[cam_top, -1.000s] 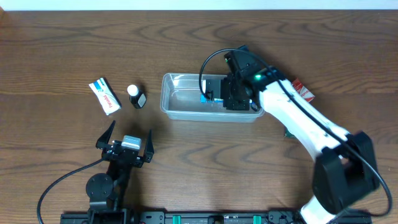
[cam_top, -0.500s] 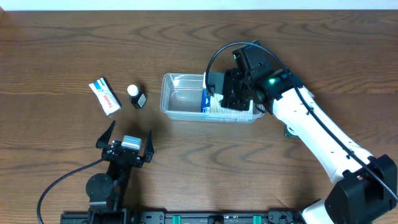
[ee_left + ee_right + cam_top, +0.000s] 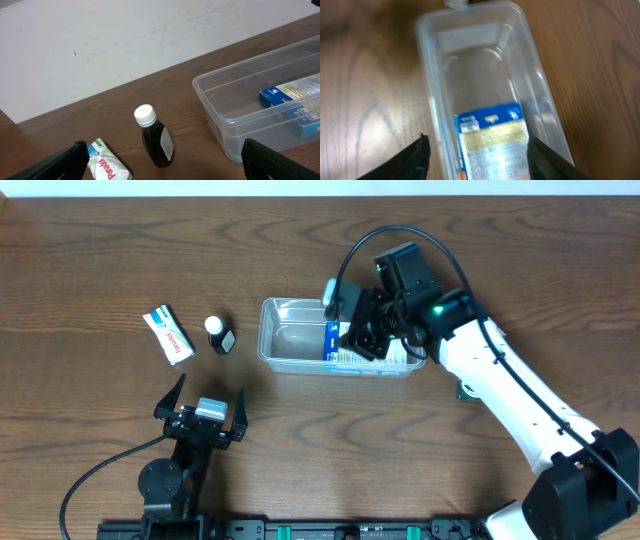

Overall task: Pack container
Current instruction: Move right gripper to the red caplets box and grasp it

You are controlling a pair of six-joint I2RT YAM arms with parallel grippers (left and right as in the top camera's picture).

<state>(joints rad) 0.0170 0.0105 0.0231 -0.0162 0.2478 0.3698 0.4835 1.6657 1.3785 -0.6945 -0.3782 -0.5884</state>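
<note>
The clear container [image 3: 290, 345] sat in the middle of the bench [image 3: 100, 260], a blue-and-white box [image 3: 492, 142] lying flat in its right end. The right claw [image 3: 482, 162] hung over that box, fingers apart and gripping nothing. The left claw [image 3: 210, 390] was spread wide and empty.

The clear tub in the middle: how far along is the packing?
Done: one blue-and-white box lies inside the container. In hand: nothing. The right fingers stand open above that box, empty. Left to do: the white packet and the small dark bottle sit on the table outside the container, and the left fingers are open near them, holding nothing.
</note>
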